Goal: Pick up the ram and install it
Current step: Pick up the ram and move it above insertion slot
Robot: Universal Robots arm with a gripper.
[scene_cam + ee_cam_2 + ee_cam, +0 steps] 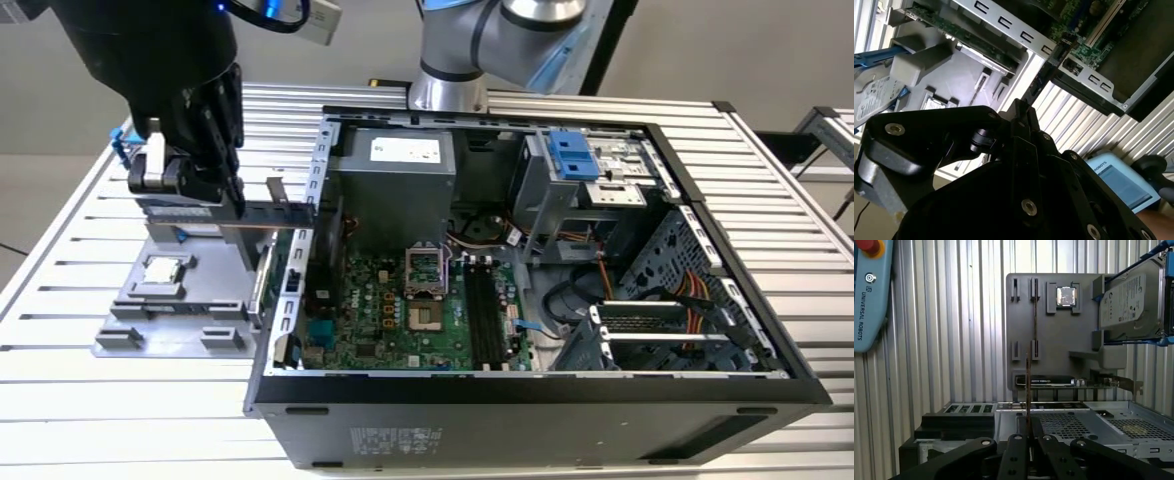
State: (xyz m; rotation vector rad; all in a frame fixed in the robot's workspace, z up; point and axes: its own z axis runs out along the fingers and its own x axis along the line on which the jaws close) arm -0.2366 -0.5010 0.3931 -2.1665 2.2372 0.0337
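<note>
The ram [267,215] is held level above the table, between the grey fixture tray [174,310] and the open computer case [534,390]. My black gripper [200,200] is shut on one end of it, and the other end points toward the case's wall. In the first wrist view the ram [1027,385] shows edge-on as a thin strip rising from my gripper [1027,432], nearly in line with the narrow slot [1034,315] of the tray below that holds another thin stick. The black memory slots [483,315] lie on the green motherboard [387,310] inside the case.
On the tray sit a small silver chip [1066,296], another thin stick, a silver hard drive in a blue frame [1129,305] and a long card [1049,381]. A light blue pendant [869,295] lies on the slatted table. The arm's base [454,60] stands behind the case.
</note>
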